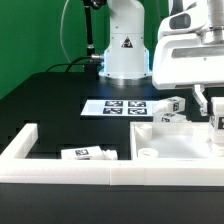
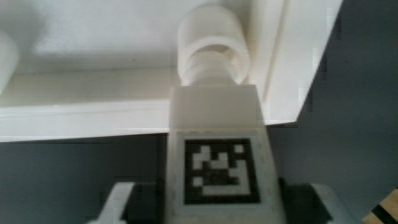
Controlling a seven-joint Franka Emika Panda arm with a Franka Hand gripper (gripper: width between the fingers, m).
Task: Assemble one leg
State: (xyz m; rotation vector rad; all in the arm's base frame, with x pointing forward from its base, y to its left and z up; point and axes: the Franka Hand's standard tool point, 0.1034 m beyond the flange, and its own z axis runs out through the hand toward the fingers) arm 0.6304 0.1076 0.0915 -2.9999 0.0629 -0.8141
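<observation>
One leg [image 2: 217, 150] sat clamped in the claw [image 2: 217, 205] — its round tip at the white panel [image 2: 89, 100]. Screwing it home looked undone.

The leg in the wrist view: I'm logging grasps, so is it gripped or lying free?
Gripped. The leg sits in the claw, which closes against both its sides just below the marker tag.

Your open room is the black tabletop [image 1: 50, 100] on the exterior view's left; a long white L-shaped plastic wall [image 1: 50, 170] fences the near edge, and short white tagged legs [image 1: 176, 104] crowd that view's right.
</observation>
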